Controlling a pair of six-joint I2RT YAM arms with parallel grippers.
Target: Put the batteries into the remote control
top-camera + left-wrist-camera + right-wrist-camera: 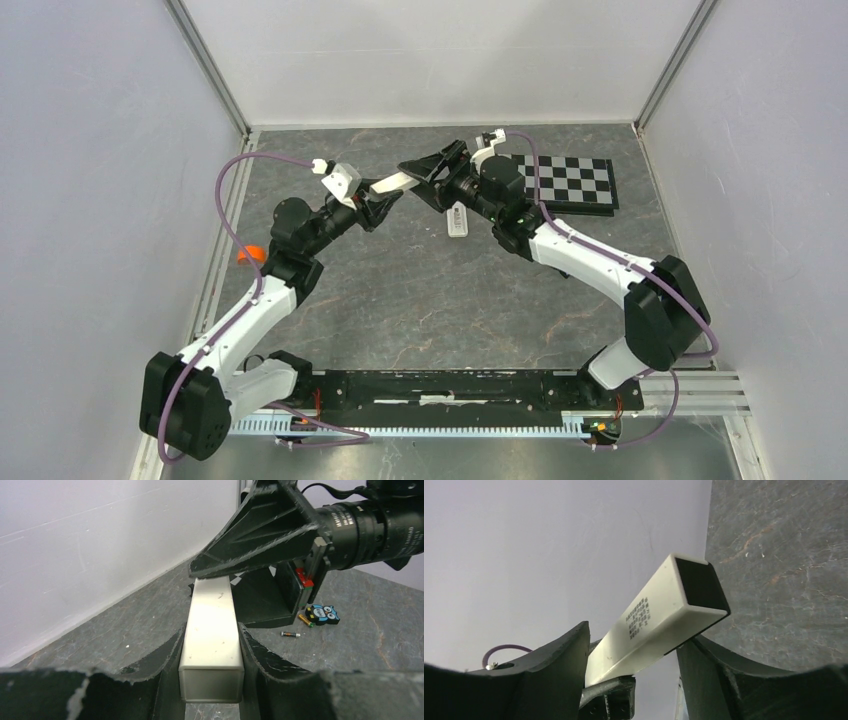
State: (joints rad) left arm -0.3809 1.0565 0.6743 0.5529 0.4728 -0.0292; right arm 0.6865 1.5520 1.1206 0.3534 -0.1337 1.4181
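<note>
While slim cylindrical batteries point(290, 634) lie unloaded, a long white bar point(400, 182) is pinched by the left gripper point(212, 645), the right gripper point(634, 637) agape.

The dark grey stone tabletop point(430, 300) is being lit evenly from above; the glossy white square bar point(210, 650) is being overexposed; the black left gripper point(213, 630) is being blurred.
</note>
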